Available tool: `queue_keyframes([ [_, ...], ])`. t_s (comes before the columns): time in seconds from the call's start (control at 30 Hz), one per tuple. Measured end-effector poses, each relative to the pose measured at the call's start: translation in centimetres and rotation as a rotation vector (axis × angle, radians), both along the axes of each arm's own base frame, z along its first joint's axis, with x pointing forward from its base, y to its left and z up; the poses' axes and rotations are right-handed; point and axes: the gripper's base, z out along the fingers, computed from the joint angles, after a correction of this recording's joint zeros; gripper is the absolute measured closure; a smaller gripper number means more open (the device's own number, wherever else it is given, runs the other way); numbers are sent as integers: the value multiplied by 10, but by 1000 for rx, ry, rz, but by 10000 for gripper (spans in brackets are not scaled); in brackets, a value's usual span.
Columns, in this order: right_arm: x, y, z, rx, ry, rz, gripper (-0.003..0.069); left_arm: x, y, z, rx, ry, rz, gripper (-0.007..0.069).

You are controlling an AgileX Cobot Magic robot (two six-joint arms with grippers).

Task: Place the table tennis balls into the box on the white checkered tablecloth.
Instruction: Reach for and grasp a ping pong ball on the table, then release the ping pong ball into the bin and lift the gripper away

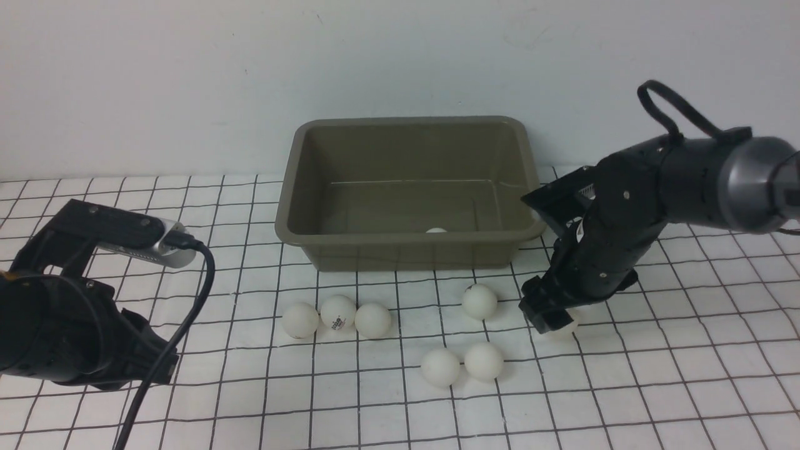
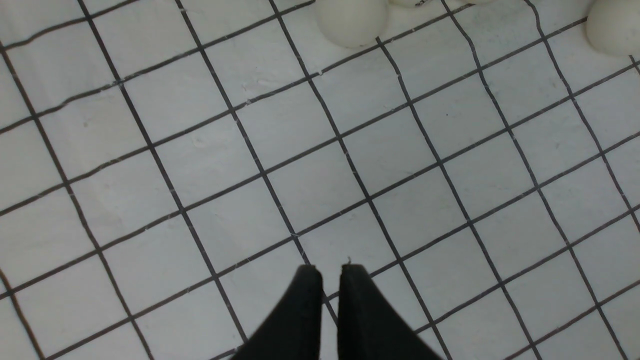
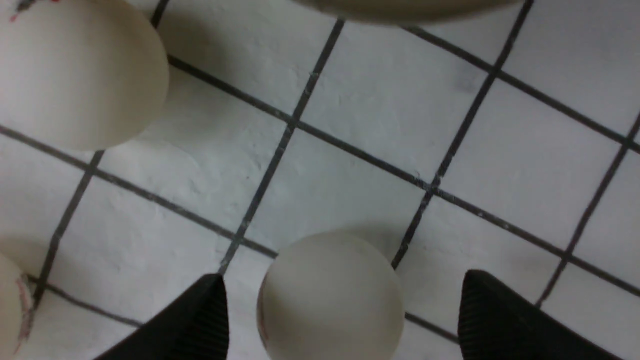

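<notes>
Right wrist view: right arm's black fingers [image 3: 190, 325] spread wide either side of one small matte white ball [image 3: 330, 295], lined up to grab it; left arm's fingers [image 2: 300, 315] together, looks idle.

Gaps both sides of the small matte white ball [image 3: 330, 300] inside the right claw [image 3: 342, 277]; olive-brown plastic tub [image 3: 400, 10] looms just ahead.
</notes>
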Motion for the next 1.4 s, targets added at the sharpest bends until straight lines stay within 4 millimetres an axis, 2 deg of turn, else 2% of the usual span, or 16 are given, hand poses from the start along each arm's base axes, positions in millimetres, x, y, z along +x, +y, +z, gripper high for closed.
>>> queue_keyframes([
  [0.2,6,3,-18,2,-2,2,113,-1,0,0,-1,7,-3,587],
  [0.27,6,3,-21,-2,8,2,149,-1,0,0,-2,12,-5,587],
  [0.3,5,2,-22,-7,20,1,218,-1,0,0,-3,14,-6,587],
  [0.4,4,2,-19,-15,37,-1,305,-1,0,0,-3,15,-6,587],
  [0.6,1,1,34,-12,51,-13,302,-1,0,0,-3,15,-6,587],
  [0.63,0,1,36,-10,55,-15,302,-1,0,0,-3,15,-6,587],
  [0.67,0,3,62,28,34,-23,302,-1,0,0,-3,15,-6,587],
  [0.7,0,3,62,28,34,-23,302,-1,0,0,-3,15,-6,587],
  [0.73,1,6,88,76,1,-26,302,-1,0,0,-3,15,-6,587],
  [0.77,2,8,100,99,-16,-19,302,-1,0,0,-3,15,-6,587],
  [0.9,19,19,144,210,-183,2,302,-1,0,0,-3,15,-6,587],
  [0.97,30,24,149,234,-233,1,302,-1,0,0,-3,15,-6,587],
  [1.07,60,36,133,253,-267,-5,302,-1,0,0,-3,15,-6,587],
  [1.2,95,53,81,250,-211,-8,297,-1,0,0,-3,15,-6,587],
  [1.33,115,63,53,264,-185,-12,211,-1,-1,-1,-3,16,-7,587],
  [1.4,117,65,53,264,-171,-8,170,-2,-1,-1,-4,18,-6,587],
])
